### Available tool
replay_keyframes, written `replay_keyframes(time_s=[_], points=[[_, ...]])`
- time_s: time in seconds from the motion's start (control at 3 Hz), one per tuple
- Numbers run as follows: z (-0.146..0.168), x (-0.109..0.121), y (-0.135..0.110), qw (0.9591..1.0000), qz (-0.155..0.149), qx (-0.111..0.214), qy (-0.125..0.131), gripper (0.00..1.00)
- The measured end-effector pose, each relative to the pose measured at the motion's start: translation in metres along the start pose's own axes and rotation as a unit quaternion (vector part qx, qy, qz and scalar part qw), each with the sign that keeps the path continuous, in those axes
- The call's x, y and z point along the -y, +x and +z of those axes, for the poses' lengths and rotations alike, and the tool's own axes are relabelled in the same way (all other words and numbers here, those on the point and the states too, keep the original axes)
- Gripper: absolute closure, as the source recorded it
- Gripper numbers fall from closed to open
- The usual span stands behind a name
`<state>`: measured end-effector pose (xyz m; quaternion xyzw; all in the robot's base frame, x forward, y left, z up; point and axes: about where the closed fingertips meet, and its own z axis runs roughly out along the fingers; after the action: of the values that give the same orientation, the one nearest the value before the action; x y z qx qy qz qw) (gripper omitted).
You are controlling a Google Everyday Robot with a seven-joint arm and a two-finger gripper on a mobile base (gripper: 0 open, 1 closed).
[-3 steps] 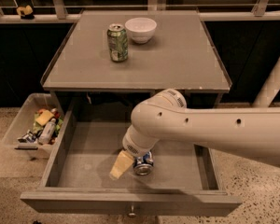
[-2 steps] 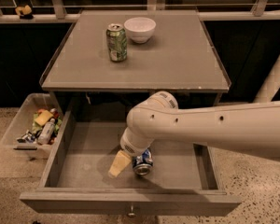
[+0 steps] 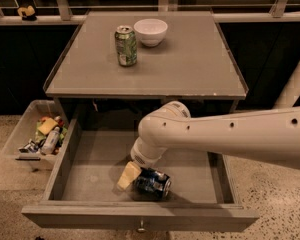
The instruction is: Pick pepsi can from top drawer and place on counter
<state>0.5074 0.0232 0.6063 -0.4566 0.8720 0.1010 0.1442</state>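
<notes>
The pepsi can (image 3: 154,183), blue with silver ends, lies on its side on the floor of the open top drawer (image 3: 90,169), near the front middle. My gripper (image 3: 134,179) reaches down into the drawer from the right and is right at the can, touching its left end. The white arm covers part of the drawer behind it. The grey counter (image 3: 190,64) is above the drawer.
A taller green can (image 3: 125,45) and a white bowl (image 3: 150,31) stand on the back of the counter. A clear plastic bin (image 3: 25,134) with small items sits on the floor left of the drawer. The drawer front carries a small knob (image 3: 139,228).
The arm's bulky joint has shifted slightly left and lower. The gripper has stayed at the can, which sits slightly closer to the drawer front.
</notes>
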Motion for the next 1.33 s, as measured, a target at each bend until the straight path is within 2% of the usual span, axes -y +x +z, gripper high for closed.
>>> replay_keyframes(time_s=[0.33, 0.67, 1.0, 1.33], points=[[0.017, 0.0152, 0.0417, 0.9994, 0.031, -0.01, -0.004, 0.0], [0.017, 0.0152, 0.0417, 0.9994, 0.031, -0.01, -0.004, 0.0], [0.017, 0.0152, 0.0417, 0.9994, 0.031, -0.01, -0.004, 0.18], [0.017, 0.0152, 0.0417, 0.9994, 0.031, -0.01, -0.004, 0.41]])
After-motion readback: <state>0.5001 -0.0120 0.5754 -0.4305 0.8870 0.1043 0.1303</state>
